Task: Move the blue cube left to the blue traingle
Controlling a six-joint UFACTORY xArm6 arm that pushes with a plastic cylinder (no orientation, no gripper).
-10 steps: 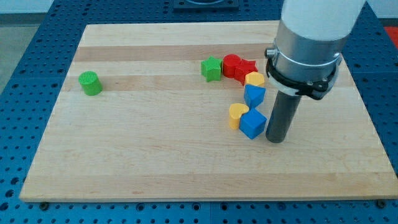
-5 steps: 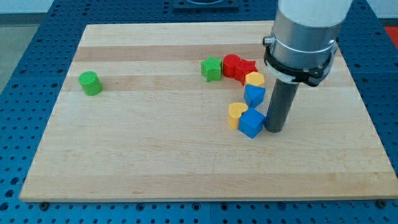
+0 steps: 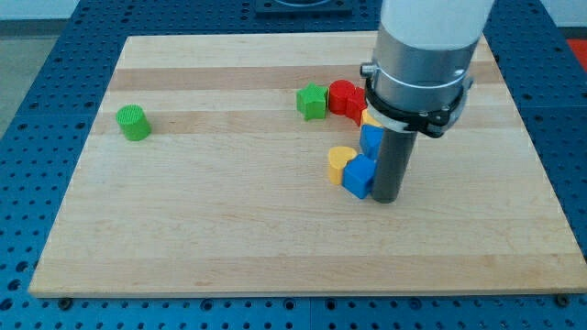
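Observation:
The blue cube (image 3: 358,177) lies right of the board's middle, with a yellow heart-shaped block (image 3: 338,162) touching its left side. My tip (image 3: 386,199) rests against the cube's right side. The blue triangle (image 3: 371,140) sits just above the cube, partly hidden behind the rod. The arm's grey collar (image 3: 415,92) hangs over the blocks behind it.
A green star block (image 3: 312,101) and two red blocks (image 3: 345,97) lie at the view's top centre; a yellow block (image 3: 369,117) is mostly hidden under the collar. A green cylinder (image 3: 134,122) stands alone at the left. The wooden board (image 3: 229,229) ends near all four sides.
My tip moved left into the blue cube and pushed it left; the yellow heart slid left with it. The other blocks stayed put.

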